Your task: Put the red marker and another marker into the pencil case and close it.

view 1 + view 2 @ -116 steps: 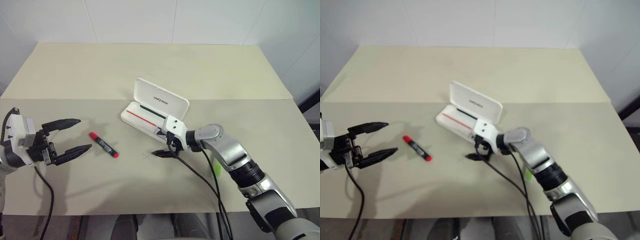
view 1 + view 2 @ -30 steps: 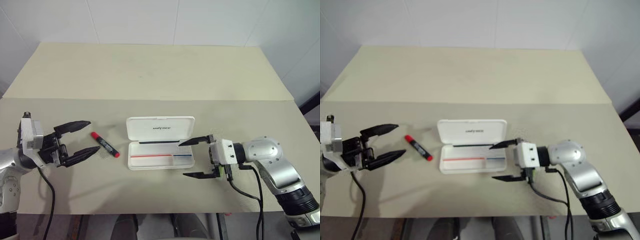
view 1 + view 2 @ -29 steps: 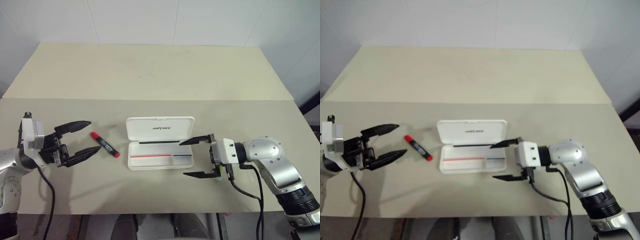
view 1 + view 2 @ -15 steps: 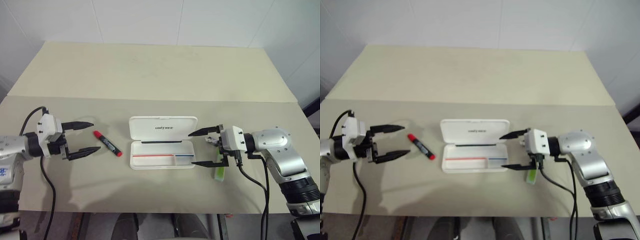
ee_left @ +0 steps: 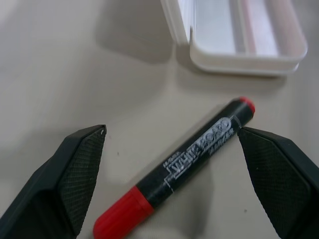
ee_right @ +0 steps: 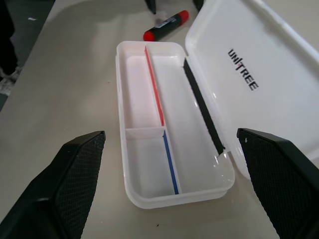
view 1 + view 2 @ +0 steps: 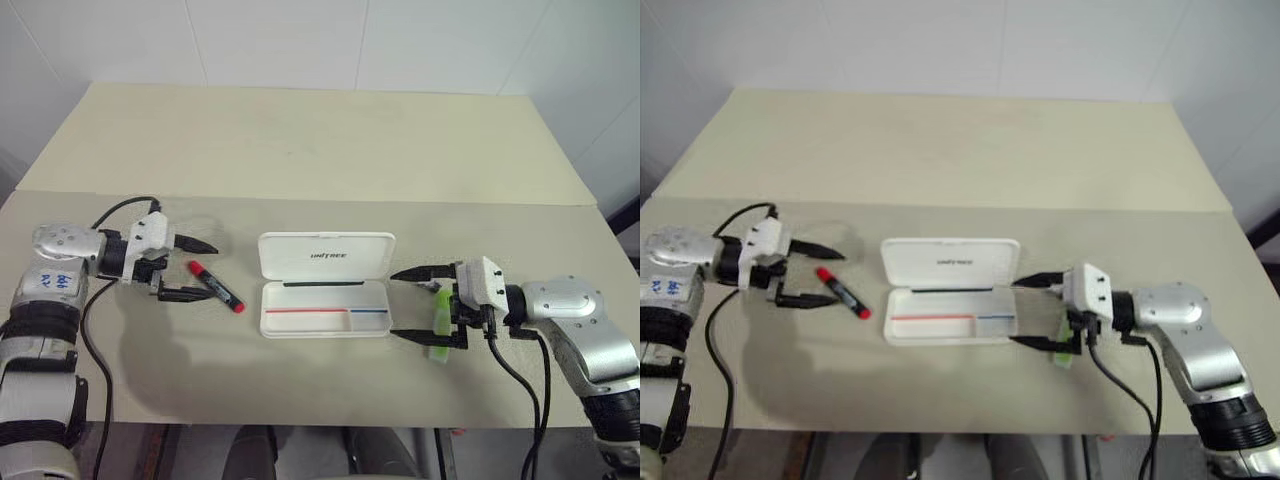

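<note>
Step in hand: pickup of the red marker (image 7: 215, 286), not yet gripped. The left tool (image 7: 197, 269) is sitting low over the surface (image 7: 300, 140) with its two fingers standing wide apart, one on each side of the marker; in the left wrist view the marker is lying slantwise between the fingertips (image 5: 82, 164), touching neither as far as I can tell.

Pose: the left arm is reaching in from the left, tool pointing toward the pencil case (image 7: 325, 284) and angled downward. The right arm is reaching in from the right, its tool (image 7: 410, 306) also spread wide and empty, aimed at the case's open end. The green highlighter (image 7: 440, 319) is lying on the surface just behind the right tool's fingers.

The case is lying open at centre, lid tilted back, tray empty.

Next move, by judgement: the left tool is needing to close across the barrel, lift, and carry the marker over the tray. The slant of the marker may be calling for a small wrist turn first.
</note>
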`<move>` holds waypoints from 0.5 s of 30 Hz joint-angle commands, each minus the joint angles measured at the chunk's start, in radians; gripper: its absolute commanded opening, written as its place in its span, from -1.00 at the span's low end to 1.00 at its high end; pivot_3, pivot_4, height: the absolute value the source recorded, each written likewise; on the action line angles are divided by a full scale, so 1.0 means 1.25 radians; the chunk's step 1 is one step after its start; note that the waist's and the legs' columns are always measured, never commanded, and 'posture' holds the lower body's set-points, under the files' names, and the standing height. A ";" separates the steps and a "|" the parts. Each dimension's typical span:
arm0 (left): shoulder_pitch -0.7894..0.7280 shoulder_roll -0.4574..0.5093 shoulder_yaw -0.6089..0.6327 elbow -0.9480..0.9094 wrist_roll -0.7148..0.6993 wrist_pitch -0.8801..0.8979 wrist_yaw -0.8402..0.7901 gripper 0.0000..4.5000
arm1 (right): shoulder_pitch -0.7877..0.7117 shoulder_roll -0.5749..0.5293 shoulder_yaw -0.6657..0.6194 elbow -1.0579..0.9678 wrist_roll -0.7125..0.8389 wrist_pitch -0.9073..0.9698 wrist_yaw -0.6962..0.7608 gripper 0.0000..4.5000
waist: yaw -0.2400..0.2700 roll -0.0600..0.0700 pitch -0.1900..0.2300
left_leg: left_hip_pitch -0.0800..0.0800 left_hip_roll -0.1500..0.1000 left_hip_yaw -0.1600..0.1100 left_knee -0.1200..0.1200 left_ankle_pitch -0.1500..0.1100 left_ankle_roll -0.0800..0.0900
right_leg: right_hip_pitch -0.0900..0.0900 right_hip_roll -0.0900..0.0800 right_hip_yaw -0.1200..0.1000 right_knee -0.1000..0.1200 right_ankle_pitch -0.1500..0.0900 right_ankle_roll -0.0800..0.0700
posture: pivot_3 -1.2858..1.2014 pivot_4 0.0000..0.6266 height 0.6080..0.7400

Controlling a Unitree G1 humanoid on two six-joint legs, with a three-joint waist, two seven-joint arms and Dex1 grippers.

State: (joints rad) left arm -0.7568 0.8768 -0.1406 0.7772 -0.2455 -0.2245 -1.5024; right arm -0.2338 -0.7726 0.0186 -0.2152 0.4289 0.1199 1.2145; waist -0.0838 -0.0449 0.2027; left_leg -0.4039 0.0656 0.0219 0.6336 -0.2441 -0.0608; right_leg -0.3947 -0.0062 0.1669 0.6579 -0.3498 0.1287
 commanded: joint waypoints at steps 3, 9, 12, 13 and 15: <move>-0.072 0.012 -0.118 0.060 -0.016 -0.047 -0.090 1.00 | 0.042 -0.005 -0.046 -0.056 0.012 0.007 -0.037 0.99 | 0.003 0.000 0.000 | 0.000 0.000 0.000 0.000 0.000 0.000 | 0.000 0.000 0.000 0.000 0.000 0.000 | 0.03 -0.52 1.00; -0.133 0.001 -0.219 0.153 0.014 -0.105 -0.090 1.00 | 0.062 -0.005 -0.056 -0.075 0.008 0.009 -0.064 0.99 | 0.002 0.000 0.000 | -0.001 0.000 0.000 0.001 0.000 0.000 | 0.000 0.000 0.000 0.000 0.000 0.001 | 0.03 -0.52 1.00; -0.150 -0.007 -0.251 0.195 0.023 -0.135 -0.090 1.00 | 0.067 -0.007 -0.056 -0.079 0.006 0.009 -0.074 0.99 | 0.003 0.000 0.000 | 0.000 0.000 0.000 0.001 0.000 0.000 | 0.000 0.000 0.000 0.000 0.000 0.001 | 0.03 -0.52 1.00; -0.152 -0.006 -0.264 0.198 0.020 -0.143 -0.090 1.00 | 0.068 -0.008 -0.057 -0.079 0.006 0.008 -0.076 0.99 | 0.003 0.000 0.000 | -0.001 0.000 0.000 0.001 0.000 0.000 | 0.000 0.000 0.000 0.000 0.000 0.001 | 0.03 -0.52 1.00; -0.156 -0.010 -0.269 0.206 0.013 -0.152 -0.090 1.00 | 0.072 -0.010 -0.062 -0.078 0.008 0.005 -0.077 0.99 | 0.003 0.000 0.000 | 0.000 0.000 0.000 0.001 0.000 0.000 | 0.000 0.000 0.000 0.000 0.000 0.001 | 0.03 -0.52 1.00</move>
State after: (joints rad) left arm -0.9384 0.8661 -0.4598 1.0190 -0.2301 -0.3997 -1.5024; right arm -0.1485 -0.7729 -0.0122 -0.2742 0.4247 0.1343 1.1228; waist -0.0802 -0.0450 0.2027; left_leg -0.4045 0.0654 0.0217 0.6353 -0.2441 -0.0607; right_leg -0.3943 -0.0060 0.1673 0.6583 -0.3497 0.1294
